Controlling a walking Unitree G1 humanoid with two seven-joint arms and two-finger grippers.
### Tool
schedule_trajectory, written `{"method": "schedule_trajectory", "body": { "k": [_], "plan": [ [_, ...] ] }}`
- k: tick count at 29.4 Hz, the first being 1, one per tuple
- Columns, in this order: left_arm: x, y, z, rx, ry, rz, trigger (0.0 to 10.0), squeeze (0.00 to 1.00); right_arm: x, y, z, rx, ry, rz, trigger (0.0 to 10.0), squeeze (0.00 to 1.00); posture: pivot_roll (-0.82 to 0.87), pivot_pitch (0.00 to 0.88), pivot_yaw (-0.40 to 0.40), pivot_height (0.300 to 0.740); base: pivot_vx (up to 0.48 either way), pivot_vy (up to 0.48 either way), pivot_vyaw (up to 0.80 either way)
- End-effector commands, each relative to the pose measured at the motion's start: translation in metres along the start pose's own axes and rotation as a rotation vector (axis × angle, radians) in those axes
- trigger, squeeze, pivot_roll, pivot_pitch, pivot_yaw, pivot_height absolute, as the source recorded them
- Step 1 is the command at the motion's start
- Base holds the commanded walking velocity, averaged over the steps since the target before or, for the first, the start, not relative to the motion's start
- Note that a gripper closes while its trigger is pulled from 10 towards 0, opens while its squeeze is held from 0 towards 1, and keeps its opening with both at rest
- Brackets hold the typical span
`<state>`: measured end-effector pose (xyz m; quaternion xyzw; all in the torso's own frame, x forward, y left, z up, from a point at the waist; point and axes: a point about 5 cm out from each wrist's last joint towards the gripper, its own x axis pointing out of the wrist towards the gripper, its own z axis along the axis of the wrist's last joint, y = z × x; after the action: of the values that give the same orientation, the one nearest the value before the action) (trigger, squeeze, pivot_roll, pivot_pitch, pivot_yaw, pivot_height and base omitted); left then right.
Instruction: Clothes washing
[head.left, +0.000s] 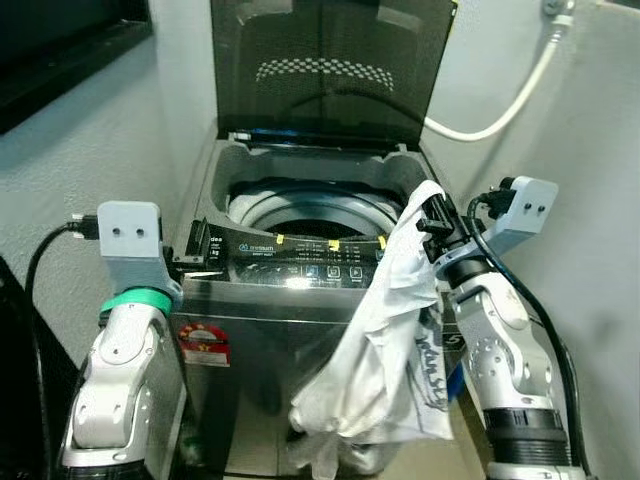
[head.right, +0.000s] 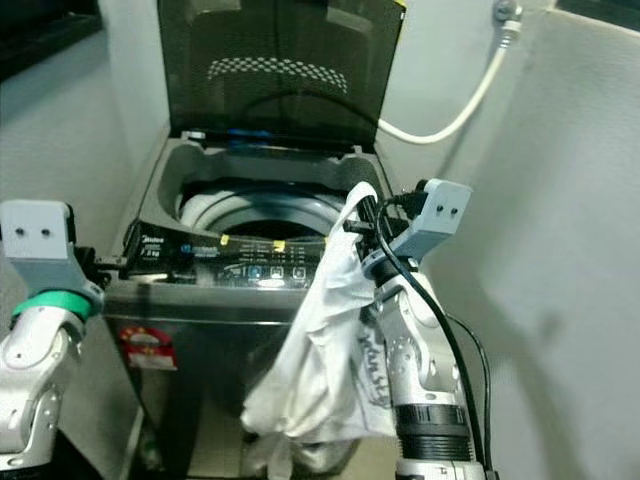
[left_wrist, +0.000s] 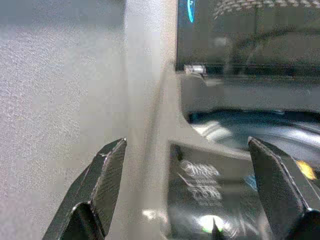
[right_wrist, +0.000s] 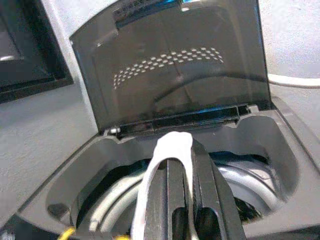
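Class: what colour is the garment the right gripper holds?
White garment with dark lettering, clearest in the left eye view.

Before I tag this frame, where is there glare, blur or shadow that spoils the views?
Left eye view: a white glare spot on the washer's control panel; the lid is dark. Left wrist view: soft throughout, the open left gripper and panel text blurred. Right wrist view: sharper, though the right gripper pinching the white garment is out of focus.

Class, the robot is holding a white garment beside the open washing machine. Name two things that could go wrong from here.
1. Most of the white garment hangs outside the washing machine, below its rim, so it may snag on the front edge unless lifted higher.
2. The right gripper pinches just a top fold; the cloth could slip and fall to the floor.
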<state>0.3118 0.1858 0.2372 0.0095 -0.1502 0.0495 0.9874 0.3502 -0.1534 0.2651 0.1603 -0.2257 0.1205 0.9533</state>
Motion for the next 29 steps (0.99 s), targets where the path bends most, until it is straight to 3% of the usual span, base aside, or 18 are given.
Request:
{"method": "schedule_trajectory", "body": {
  "k": [1, 7, 17, 19, 20, 21, 22, 24, 25, 29],
  "plan": [
    [0.0, -0.004, -0.002, -0.008, 0.017, -0.016, 10.0, 0.0, 0.0, -0.002, 0.006, -0.014, -0.019, 0.0, 10.0, 0.0, 0.07, 0.059, 0.004, 0.74, 0.0, 0.0, 0.0],
    [-0.004, -0.015, 0.0, -0.033, 0.001, -0.048, 10.0, 0.0, 0.0, -0.001, 0.005, -0.015, -0.014, 0.001, 10.0, 0.0, 0.07, 0.056, 0.008, 0.74, 0.0, 0.0, 0.0],
    [-0.001, -0.018, 0.008, -0.021, -0.028, -0.048, 10.0, 0.0, 0.002, 0.0, 0.007, 0.01, -0.025, -0.007, 10.0, 0.0, 0.07, 0.056, 0.007, 0.74, 0.0, 0.0, 0.0],
    [0.01, -0.009, 0.048, 0.036, -0.19, 0.013, 10.0, 0.0, 0.025, 0.024, 0.061, 0.106, -0.211, 0.076, 10.0, 0.0, 0.08, 0.044, 0.009, 0.74, 0.0, 0.0, 0.0],
    [0.013, -0.006, 0.062, 0.051, -0.244, 0.029, 10.0, 0.0, 0.03, 0.032, 0.08, 0.141, -0.276, 0.108, 10.0, 0.0, 0.08, 0.04, 0.01, 0.74, 0.0, 0.0, 0.0],
    [0.013, -0.006, 0.062, 0.051, -0.244, 0.029, 10.0, 0.0, 0.03, 0.032, 0.08, 0.141, -0.276, 0.108, 10.0, 0.0, 0.08, 0.04, 0.01, 0.74, 0.0, 0.0, 0.0],
    [0.016, -0.009, 0.078, 0.053, -0.295, 0.015, 10.0, 0.0, 0.035, 0.041, 0.108, 0.211, -0.362, 0.153, 10.0, 0.0, 0.08, 0.028, 0.012, 0.74, 0.0, 0.0, 0.0],
    [0.017, -0.016, 0.085, 0.047, -0.316, -0.028, 10.0, 0.0, 0.039, 0.046, 0.118, 0.198, -0.363, 0.204, 10.0, 0.0, 0.07, 0.022, 0.016, 0.74, 0.0, 0.0, 0.0],
    [0.017, -0.023, 0.087, 0.042, -0.321, -0.062, 10.0, 0.0, 0.041, 0.048, 0.115, 0.106, -0.342, 0.227, 10.0, 0.0, 0.07, 0.021, 0.02, 0.74, 0.0, 0.0, 0.0],
    [0.016, -0.031, 0.084, 0.039, -0.308, -0.094, 10.0, 0.0, 0.042, 0.046, 0.103, 0.014, -0.293, 0.231, 10.0, 0.0, 0.07, 0.021, 0.019, 0.74, 0.0, 0.0, 0.0]
  ]
}}
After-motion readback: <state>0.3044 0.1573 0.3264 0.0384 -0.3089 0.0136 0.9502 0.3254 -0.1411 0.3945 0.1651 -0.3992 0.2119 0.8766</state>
